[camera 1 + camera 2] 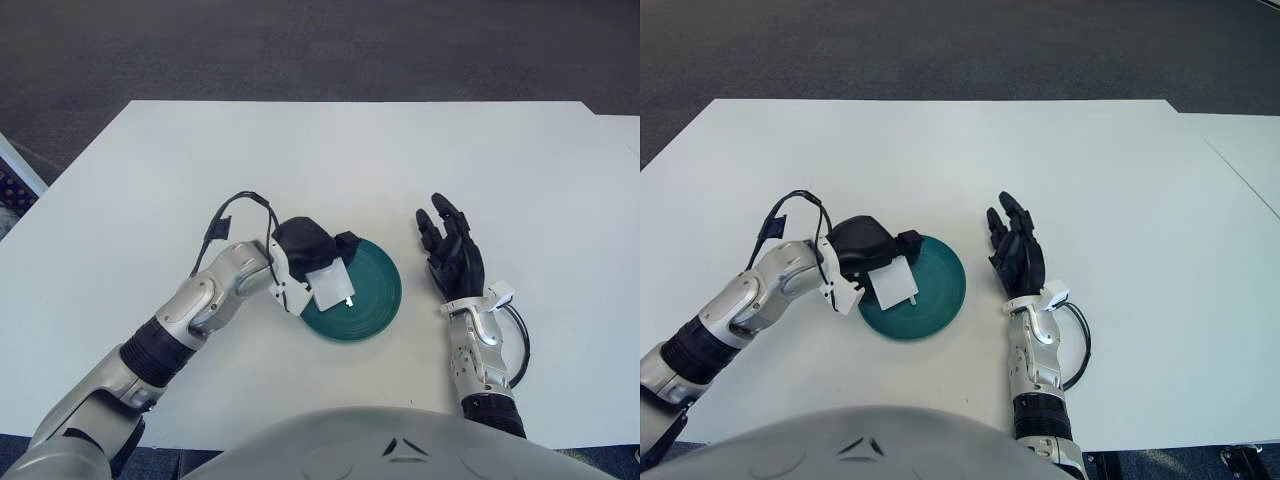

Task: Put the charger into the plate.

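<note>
A round teal plate lies on the white table just in front of me. My left hand hangs over the plate's left edge, shut on a white boxy charger that sits low over the left part of the plate; whether it touches the dish I cannot tell. The same charger shows over the plate in the right eye view. My right hand shows to the right of the plate, fingers spread flat and holding nothing.
A black cable loops from my left wrist above the table. The table's far edge borders dark carpet. Bare tabletop stretches behind and to both sides of the plate.
</note>
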Controlling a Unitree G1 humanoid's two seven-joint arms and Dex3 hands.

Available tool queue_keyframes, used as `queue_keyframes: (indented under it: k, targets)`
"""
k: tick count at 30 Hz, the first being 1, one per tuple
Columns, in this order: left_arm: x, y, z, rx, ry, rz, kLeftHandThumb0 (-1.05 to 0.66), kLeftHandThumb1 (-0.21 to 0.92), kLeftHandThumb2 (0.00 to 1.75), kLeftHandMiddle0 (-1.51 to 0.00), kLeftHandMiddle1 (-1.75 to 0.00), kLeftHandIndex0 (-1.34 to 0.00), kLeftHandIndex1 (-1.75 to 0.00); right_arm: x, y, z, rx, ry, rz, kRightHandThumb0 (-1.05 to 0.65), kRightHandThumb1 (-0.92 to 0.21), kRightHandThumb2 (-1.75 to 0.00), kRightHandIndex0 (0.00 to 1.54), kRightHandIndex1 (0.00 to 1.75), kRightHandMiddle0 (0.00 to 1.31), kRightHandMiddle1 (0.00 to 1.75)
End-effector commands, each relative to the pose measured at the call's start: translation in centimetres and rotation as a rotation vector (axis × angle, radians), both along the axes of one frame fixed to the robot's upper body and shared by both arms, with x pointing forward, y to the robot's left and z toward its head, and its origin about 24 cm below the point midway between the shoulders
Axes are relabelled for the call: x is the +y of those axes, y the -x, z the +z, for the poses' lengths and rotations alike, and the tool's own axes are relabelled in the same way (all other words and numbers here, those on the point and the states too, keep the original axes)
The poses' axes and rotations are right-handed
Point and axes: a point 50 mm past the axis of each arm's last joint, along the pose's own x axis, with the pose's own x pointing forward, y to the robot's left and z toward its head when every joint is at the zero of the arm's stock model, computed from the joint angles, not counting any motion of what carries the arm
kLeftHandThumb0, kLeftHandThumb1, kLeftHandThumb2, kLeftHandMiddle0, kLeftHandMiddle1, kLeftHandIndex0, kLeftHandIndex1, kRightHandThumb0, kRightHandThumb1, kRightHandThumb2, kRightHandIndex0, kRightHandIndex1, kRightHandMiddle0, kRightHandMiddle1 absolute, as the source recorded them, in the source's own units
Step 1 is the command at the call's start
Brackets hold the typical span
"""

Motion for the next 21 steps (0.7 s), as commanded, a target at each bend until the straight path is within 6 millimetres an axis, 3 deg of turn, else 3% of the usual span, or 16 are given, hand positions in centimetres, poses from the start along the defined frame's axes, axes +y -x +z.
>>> queue_keyframes:
  k: [1,14,21]
  targets:
    - [0.2,-0.4,0.2,-0.063,-0.033,-0.027,-0.53,0.17,1.49,-1.03,-1.75,-0.73,-1.75,0.5,1.7,-2.9,0.16,-0.018,0.002,-0.87,-0.92,-0.92,0.19,0.0,0.0,0.53]
    - [0.3,-0.3,-0.7,-0.143,-0.14,-0.171,-0.51,0.2,1.45,-1.01,-1.75,-0.7,-1.75,0.9,1.5,-2.9,0.147,-0.028,0.005,-0.87,-0.92,-0.92,0.2,0.0,0.0,0.55]
    - [0.1,0.1,-1.1,-0.148,-0.142,-0.208,-0.47,0.31,1.32,-1.06,-1.75,-0.61,-1.75,1.1,1.4,-2.9,0.143,-0.034,0.007,-0.88,-0.92,-0.92,0.2,0.0,0.0,0.52]
